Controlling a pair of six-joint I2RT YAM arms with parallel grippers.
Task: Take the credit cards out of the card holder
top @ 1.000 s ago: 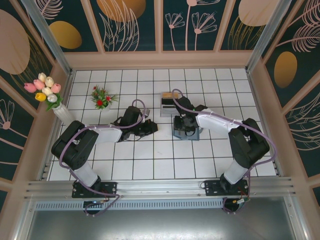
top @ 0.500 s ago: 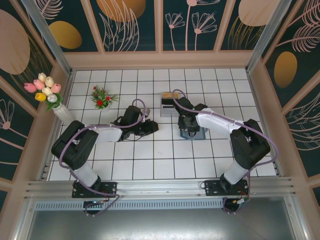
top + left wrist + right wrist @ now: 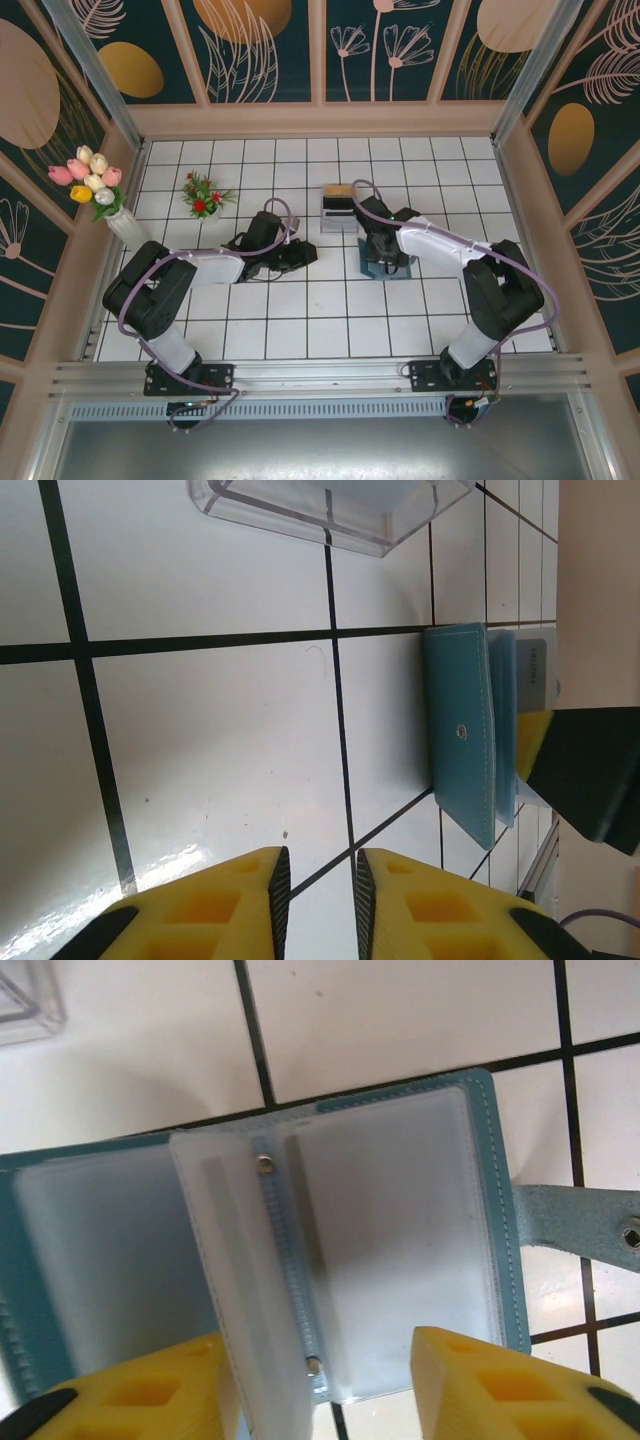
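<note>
While my right end effector hovers released over the open card holder, I judge a credit card needs pinching out next.

left arm: elbow folded out to the left, forearm running right toward the middle. left pincer sits low and near level. Its yellow fingers are a narrow slit apart, nothing between them.
right arm: elbow out to the right, forearm angled back in to the left. right pincer points down, yellow fingertips spread wide, nothing clamped.
</note>
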